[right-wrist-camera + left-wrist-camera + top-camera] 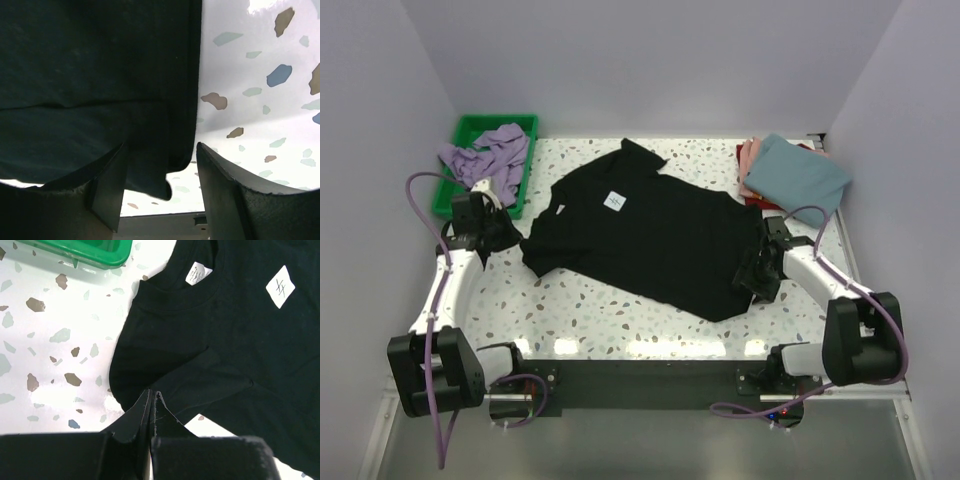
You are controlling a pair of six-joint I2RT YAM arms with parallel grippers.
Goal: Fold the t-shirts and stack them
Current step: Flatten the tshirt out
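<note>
Top external view: high at near side, angled down, taking in whole white speckled stone table (580, 312). Left wrist view: close above table, looking past left claw (152, 392) at large black cloth t-shirt (225, 340) collar, green plastic tray (85, 252) edge. Right wrist view: nearest, right claw (161, 150) over shirt hem. All share shirt, table.

A green rectangular plastic tray (526, 165) sits at the far left corner of the white speckled terrazzo tabletop (610, 320)
</note>
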